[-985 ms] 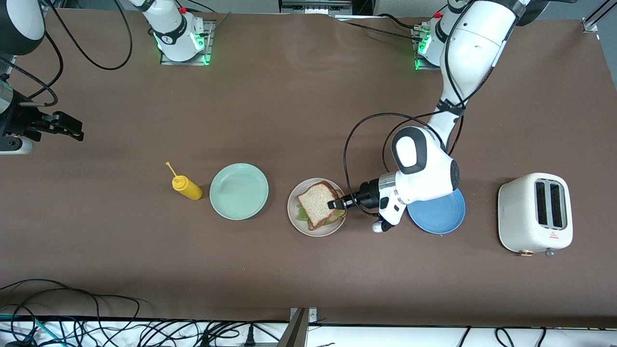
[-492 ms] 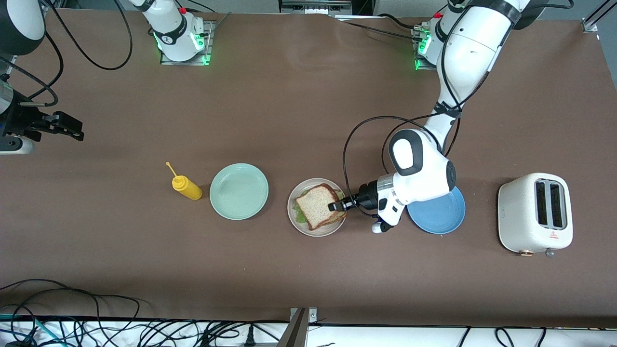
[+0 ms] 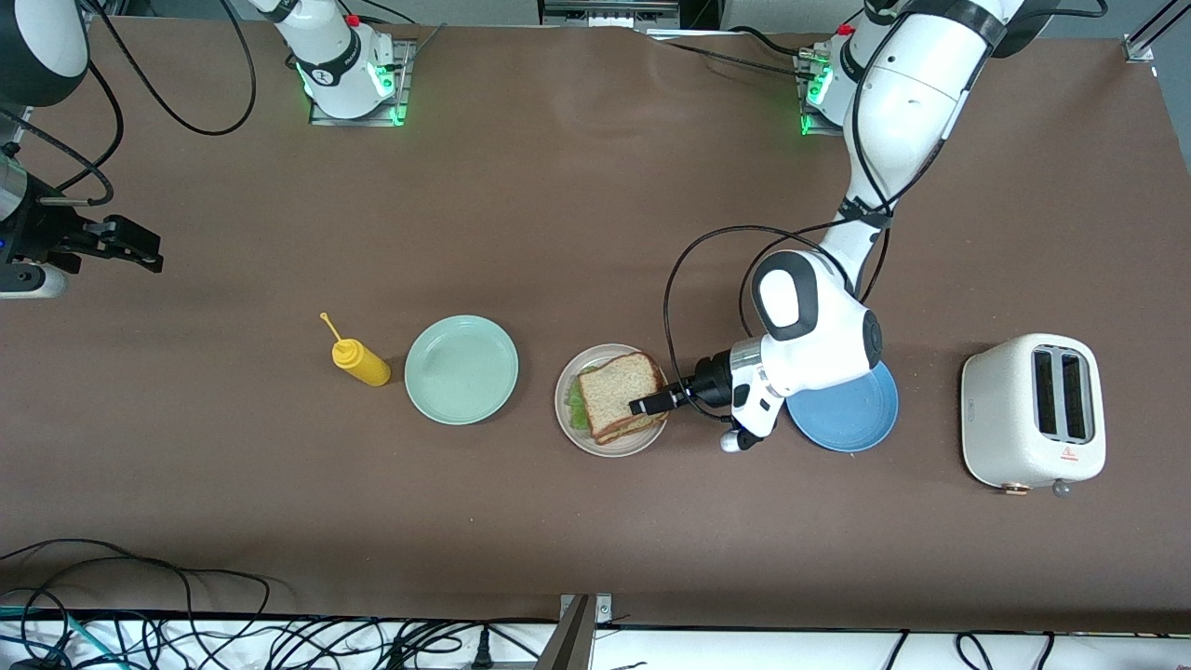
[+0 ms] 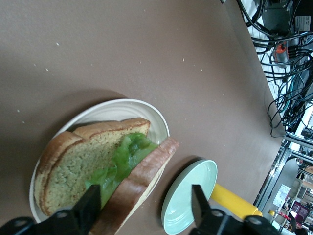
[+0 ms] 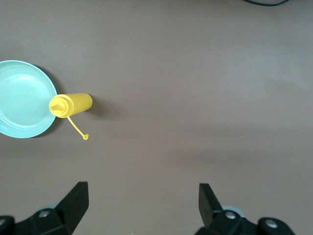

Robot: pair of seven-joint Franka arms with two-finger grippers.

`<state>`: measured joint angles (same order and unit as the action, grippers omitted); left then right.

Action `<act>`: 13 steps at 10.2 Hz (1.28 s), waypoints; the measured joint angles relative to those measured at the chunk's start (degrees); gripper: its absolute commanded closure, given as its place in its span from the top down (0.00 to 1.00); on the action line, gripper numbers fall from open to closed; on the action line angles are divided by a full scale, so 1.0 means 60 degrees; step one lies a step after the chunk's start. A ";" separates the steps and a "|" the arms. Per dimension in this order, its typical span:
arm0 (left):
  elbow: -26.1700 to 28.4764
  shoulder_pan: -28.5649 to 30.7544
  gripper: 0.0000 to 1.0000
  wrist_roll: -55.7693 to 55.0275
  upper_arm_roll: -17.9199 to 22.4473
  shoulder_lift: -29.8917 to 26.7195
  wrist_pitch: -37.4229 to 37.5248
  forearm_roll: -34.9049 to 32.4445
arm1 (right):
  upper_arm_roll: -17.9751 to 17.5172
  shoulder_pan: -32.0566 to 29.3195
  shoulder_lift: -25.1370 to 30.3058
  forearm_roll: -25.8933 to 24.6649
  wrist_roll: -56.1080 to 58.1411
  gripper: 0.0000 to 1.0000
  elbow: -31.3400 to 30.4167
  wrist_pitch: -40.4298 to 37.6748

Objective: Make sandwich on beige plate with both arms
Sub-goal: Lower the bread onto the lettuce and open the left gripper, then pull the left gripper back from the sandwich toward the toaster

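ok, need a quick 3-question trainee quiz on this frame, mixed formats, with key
1. True or false: the sandwich lies on the mint-green plate.
2. Which end effector is at the sandwich?
A. left end effector
B. right end effector
3. Fill in: the yellow mustard bottle stands beside the ____ plate.

Key:
1. False. It lies on the beige plate, lettuce between the slices.
2. A. Its fingers are open, one on each side of the top slice; the right one waits, open, at its own end of the table.
3. mint-green
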<state>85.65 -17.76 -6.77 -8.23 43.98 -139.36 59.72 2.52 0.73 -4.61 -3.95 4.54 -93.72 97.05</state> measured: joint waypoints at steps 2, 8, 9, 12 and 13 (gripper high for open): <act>0.0000 0.0082 1.00 0.0038 0.0056 0.0014 -0.0009 -0.0136 | 0.0000 0.0001 0.0000 0.0000 0.0000 1.00 0.0000 0.0001; -0.0133 0.0447 1.00 0.0045 0.0126 -0.0113 -0.0062 -0.1063 | 0.0000 0.0003 0.0000 0.0052 -0.0018 1.00 0.0000 0.0036; -0.0138 0.0489 1.00 0.0041 0.0154 -0.0179 -0.0076 -0.1101 | 0.0000 0.0003 0.0000 0.0057 -0.0019 1.00 0.0000 0.0037; -0.0140 0.0855 1.00 -0.0038 0.0184 -0.0429 -0.0052 -0.1753 | 0.0000 0.0003 -0.0001 0.0066 -0.0019 1.00 -0.0001 0.0037; -0.0124 0.0951 1.00 -0.0129 0.0192 -0.0525 0.0050 -0.2075 | 0.0000 0.0003 -0.0001 0.0067 -0.0023 1.00 -0.0001 0.0037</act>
<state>84.90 -12.05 -7.55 -7.08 40.83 -139.06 47.26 2.52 0.75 -4.61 -3.55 4.40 -93.72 97.27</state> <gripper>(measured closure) 0.000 0.000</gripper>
